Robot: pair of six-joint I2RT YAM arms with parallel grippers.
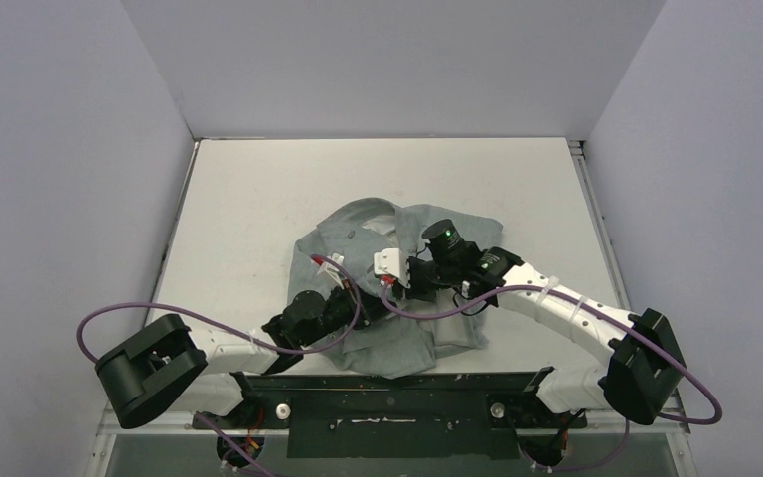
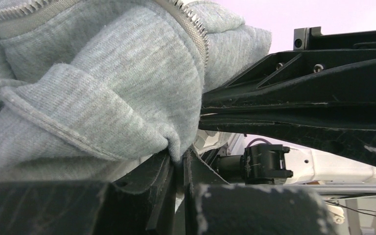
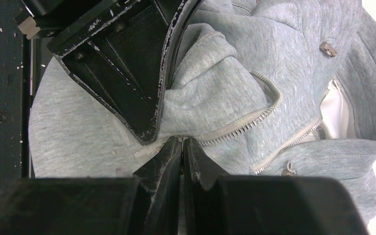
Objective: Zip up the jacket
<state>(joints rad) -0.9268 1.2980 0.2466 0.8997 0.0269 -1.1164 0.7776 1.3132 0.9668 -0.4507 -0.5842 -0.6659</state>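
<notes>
A large, light heather-grey jacket of soft sweatshirt fabric [image 1: 397,348] lies bunched in a heap on the white tabletop [image 1: 258,199]. It sits about midway between left and right and closer to the near edge than the far one. Both arms reach in over it from the near edge and meet above its middle. In the left wrist view, the left gripper [image 2: 178,159] has its two black fingers pressed together on a thick fold of the grey fabric, which bulges up and to the left above the tips. A run of the pale toothed zipper [image 2: 196,29] curves over the top of that bulge. The dark frame of the other arm crosses just to the right of it, touching the cloth. In the right wrist view, the right gripper [image 3: 181,144] is likewise clamped, its fingertips nipping the jacket's edge where one line of zipper teeth ends. From there that line runs up and to the right, while a second line lies beside it, the two not joined. The tip of the left arm's finger comes down just beside the right fingertips. A small metal snap [image 3: 327,47] sits on the fabric further right, and a white inner patch [image 3: 335,110] shows in the opening.
</notes>
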